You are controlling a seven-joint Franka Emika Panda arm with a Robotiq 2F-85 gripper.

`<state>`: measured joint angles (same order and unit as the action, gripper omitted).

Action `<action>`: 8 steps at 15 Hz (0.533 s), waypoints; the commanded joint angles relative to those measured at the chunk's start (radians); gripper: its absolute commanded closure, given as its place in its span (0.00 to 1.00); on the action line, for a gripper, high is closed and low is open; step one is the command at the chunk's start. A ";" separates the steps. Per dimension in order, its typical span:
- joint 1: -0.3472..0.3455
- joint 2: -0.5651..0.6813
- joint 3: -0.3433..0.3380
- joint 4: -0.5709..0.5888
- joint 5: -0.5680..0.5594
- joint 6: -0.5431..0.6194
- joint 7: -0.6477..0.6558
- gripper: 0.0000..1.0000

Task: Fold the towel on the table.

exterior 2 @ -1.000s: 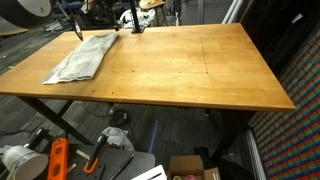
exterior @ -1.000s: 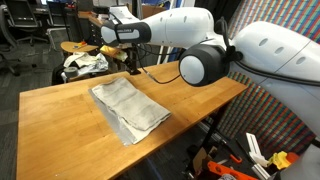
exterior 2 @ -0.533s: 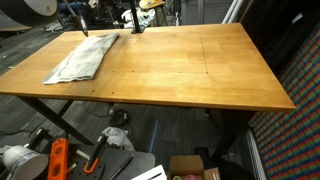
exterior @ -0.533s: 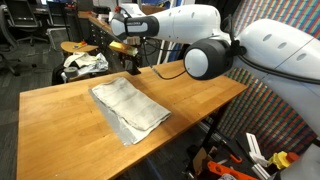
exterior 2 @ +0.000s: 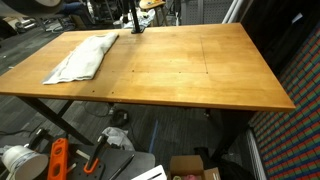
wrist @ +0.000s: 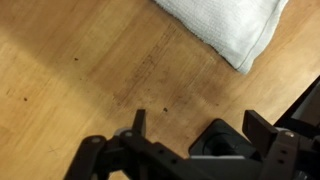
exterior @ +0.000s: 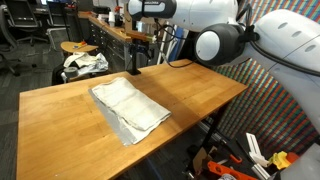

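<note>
The towel [exterior: 130, 108] lies folded and a little rumpled, off-white with a grey edge, on the wooden table [exterior: 60, 130] in both exterior views, near one corner [exterior 2: 82, 57]. In the wrist view its white corner [wrist: 225, 25] fills the top right. My gripper [wrist: 200, 126] hangs open above bare wood beside the towel, nothing between its fingers [wrist: 138, 122]. The white arm [exterior: 215, 40] reaches in high over the table's far edge; the gripper itself is hard to make out at that view's top edge.
A black post [exterior: 135, 58] on a dark base [wrist: 215, 140] stands at the table edge just past the towel. A round stool [exterior: 75, 47] with a white-and-dark cloth bundle [exterior: 85, 63] sits behind. Orange tools [exterior 2: 57, 160] and a box [exterior 2: 195, 168] lie beside the table.
The arm has lifted and swung away from the towel's far end toward the top of the exterior view. The towel has not moved. The gripper stays open.
</note>
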<state>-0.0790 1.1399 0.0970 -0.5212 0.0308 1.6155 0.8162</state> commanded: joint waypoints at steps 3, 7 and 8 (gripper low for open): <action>-0.057 -0.048 -0.002 -0.067 -0.023 -0.023 -0.209 0.00; -0.068 -0.005 -0.005 -0.029 -0.023 -0.014 -0.232 0.00; -0.073 -0.008 -0.005 -0.036 -0.023 -0.014 -0.245 0.00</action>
<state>-0.1521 1.1319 0.0917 -0.5570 0.0078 1.6013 0.5707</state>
